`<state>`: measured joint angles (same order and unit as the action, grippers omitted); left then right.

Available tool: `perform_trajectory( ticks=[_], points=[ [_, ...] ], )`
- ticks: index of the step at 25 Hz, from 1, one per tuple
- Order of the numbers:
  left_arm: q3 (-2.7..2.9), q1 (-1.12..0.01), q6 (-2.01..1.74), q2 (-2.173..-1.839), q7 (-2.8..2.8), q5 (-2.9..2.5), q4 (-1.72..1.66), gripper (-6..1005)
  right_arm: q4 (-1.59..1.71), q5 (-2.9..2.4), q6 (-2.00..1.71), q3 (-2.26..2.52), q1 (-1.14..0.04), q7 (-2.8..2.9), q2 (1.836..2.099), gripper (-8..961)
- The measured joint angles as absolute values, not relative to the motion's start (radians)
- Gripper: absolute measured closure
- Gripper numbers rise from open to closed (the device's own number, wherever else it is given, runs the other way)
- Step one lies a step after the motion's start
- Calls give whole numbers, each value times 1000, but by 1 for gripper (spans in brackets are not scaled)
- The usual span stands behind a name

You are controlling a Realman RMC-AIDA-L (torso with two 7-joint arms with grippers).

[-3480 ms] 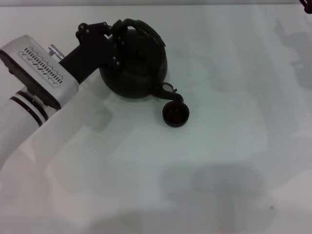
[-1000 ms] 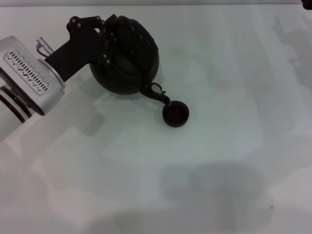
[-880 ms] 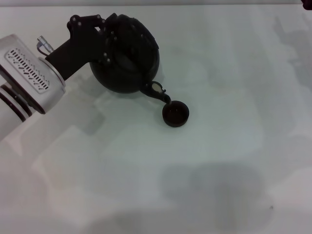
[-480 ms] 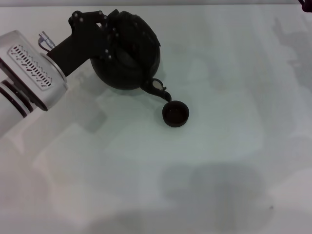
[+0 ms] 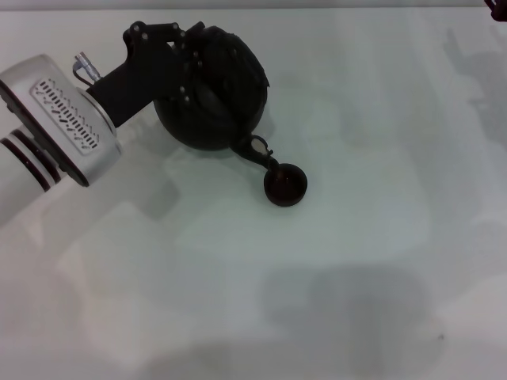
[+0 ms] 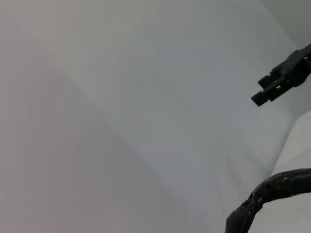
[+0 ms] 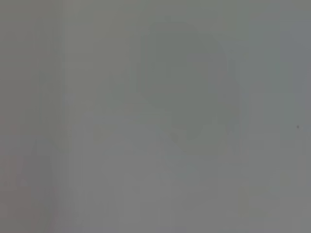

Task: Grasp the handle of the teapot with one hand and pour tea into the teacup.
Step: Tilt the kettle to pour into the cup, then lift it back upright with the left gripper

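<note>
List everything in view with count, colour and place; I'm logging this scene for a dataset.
teapot: one, matte black, far left of the table, tilted with its spout over the teacup
handle: one, dark arched hoop on the teapot, held by the left gripper
teacup: one, black, on the table just below the spout tip
table: one, white, under everything
left gripper: one, black on a white arm, reaching in from the left, shut on the handle
right gripper: one, dark, only a sliver at the far right corner
</note>
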<state>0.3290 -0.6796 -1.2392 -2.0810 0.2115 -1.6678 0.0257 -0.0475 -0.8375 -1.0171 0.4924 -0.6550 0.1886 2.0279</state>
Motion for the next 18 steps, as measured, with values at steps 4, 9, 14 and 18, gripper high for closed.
perform_trajectory(
  ticks=[4, 9, 14, 18],
  points=[
    [335, -680, -1239, -2082, 226, -1668, 28, 915, -48, -838, -1017, 492, -655, 189, 2028, 125],
    [334, -680, -1239, -2083, 236, -1667, 29, 915, -48, -838, -1017, 492, -655, 192, 2028, 125],
    [334, -683, -1239, -2083, 255, -1667, 28, 916, -48, -838, -1017, 492, -654, 204, 2028, 125],
    [334, -685, -1239, -2083, 255, -1667, 28, 916, -48, -838, -1017, 492, -653, 204, 2028, 125]
  ],
)
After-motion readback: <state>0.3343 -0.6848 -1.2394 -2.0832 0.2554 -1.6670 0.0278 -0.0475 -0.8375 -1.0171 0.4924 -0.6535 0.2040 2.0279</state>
